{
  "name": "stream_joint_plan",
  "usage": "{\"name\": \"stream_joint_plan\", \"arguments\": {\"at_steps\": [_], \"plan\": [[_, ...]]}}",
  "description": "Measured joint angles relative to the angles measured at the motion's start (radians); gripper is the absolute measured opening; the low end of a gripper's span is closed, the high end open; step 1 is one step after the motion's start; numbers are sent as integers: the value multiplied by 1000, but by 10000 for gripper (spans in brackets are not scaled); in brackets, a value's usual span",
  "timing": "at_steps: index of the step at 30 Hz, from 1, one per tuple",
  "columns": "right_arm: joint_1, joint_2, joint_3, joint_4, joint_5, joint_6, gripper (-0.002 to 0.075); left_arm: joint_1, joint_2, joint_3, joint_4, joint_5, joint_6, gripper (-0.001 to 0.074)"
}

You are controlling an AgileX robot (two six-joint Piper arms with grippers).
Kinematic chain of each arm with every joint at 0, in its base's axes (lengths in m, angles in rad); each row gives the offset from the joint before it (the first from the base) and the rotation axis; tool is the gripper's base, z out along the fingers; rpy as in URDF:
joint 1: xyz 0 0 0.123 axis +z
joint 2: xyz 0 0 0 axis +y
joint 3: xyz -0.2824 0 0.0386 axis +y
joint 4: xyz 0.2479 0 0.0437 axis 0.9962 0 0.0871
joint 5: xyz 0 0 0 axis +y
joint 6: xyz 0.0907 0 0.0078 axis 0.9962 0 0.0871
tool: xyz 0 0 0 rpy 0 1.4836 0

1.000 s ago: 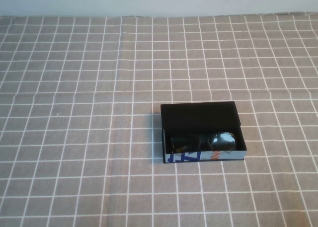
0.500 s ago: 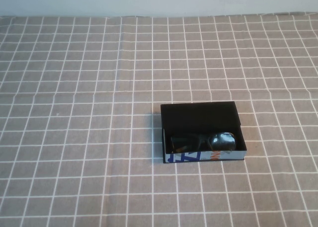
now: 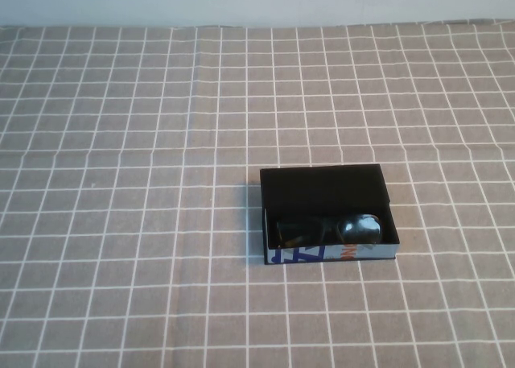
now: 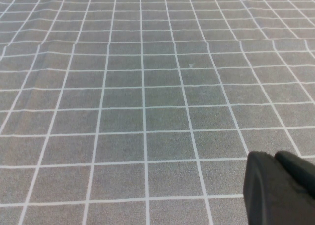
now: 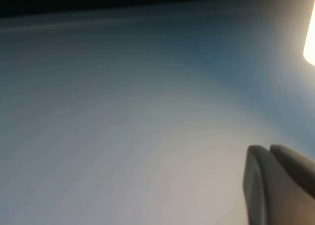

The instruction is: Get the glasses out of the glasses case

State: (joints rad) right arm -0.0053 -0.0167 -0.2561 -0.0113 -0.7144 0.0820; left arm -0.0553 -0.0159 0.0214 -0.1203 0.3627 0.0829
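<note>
The glasses case (image 3: 328,213) is seen lying open on the checked cloth of the surface (image 3: 121,223), a little right of centre and toward the near edge in the high view, its black interior facing up and its white, blue-and-orange printed front side turned to the robot. The glasses (image 3: 330,229) are held inside it, pressed against that front wall, with one shiny lens catching light at the right end; the arms are folded and hard to separate from the dark lining.

Neither arm is visible in the high view. The left end effector (image 4: 280,188) is shown only as a dark tip at the corner of its wrist view, above bare cloth and well apart from the case; whether its fingers are apart or together cannot be told. The right end effector (image 5: 278,185) appears in the same partial way against a blank pale background, apparently pointed away from the surface, and its state cannot be told either.

The task is judged to be at its very start: nothing has been reached for, and the glasses are not yet lifted. The next move calls for an arm, likely the right one given the case's position, to be brought over the case with fingers spread and lowered onto the frame near the front wall without the thin box being dragged
</note>
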Motion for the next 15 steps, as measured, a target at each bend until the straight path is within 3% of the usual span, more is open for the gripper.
{"name": "stream_joint_plan", "arguments": {"at_steps": [7,12,15], "plan": [[0,153,-446,-26,770,103,-18,0,0,0,0,0,0,-5],[0,375,-610,-26,1105,111,-18,0,0,0,0,0,0,-5],[0,464,-629,-26,1192,111,-18,0,0,0,0,0,0,-5]]}}
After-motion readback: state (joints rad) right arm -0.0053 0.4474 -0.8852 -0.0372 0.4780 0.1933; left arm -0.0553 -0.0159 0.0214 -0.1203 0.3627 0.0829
